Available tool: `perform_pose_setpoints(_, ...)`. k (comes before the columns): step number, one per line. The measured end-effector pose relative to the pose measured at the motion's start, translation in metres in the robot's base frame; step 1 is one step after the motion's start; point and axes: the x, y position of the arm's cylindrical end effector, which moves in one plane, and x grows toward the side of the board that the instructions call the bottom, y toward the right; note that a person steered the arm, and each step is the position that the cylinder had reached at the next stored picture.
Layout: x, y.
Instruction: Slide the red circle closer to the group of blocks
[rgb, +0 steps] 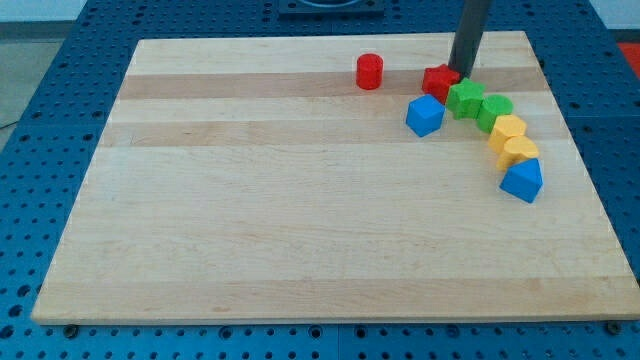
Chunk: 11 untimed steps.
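The red circle (369, 71) stands alone on the wooden board (250, 200) near the view's top, left of the group. The group lies at the view's upper right: a red block (438, 81), a blue block (424, 116), two green blocks (465, 98) (494, 110), two yellow blocks (507, 131) (519, 151) and a blue block (522, 181), in an arc. My tip (462, 72) is just right of the red block's top, touching or nearly touching it, and well right of the red circle.
The board lies on a blue perforated table (60, 90). The board's top edge (300, 41) runs close above the red circle and my tip.
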Motion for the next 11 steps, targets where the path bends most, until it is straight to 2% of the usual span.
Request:
perform_pose_setpoints(1, 0.006, -0.012)
perform_pose_setpoints(2, -0.008, -0.01)
perform_pose_setpoints(3, -0.048, -0.027)
perform_pose_setpoints(4, -0.056, -0.082)
perform_pose_setpoints(6, -0.02, -0.084)
perform_pose_setpoints(7, -0.054, -0.102)
perform_pose_setpoints(8, -0.046, -0.145)
perform_pose_setpoints(9, -0.011, -0.128)
perform_pose_setpoints(10, 0.003, -0.099)
perform_pose_setpoints(11, 0.003, -0.097)
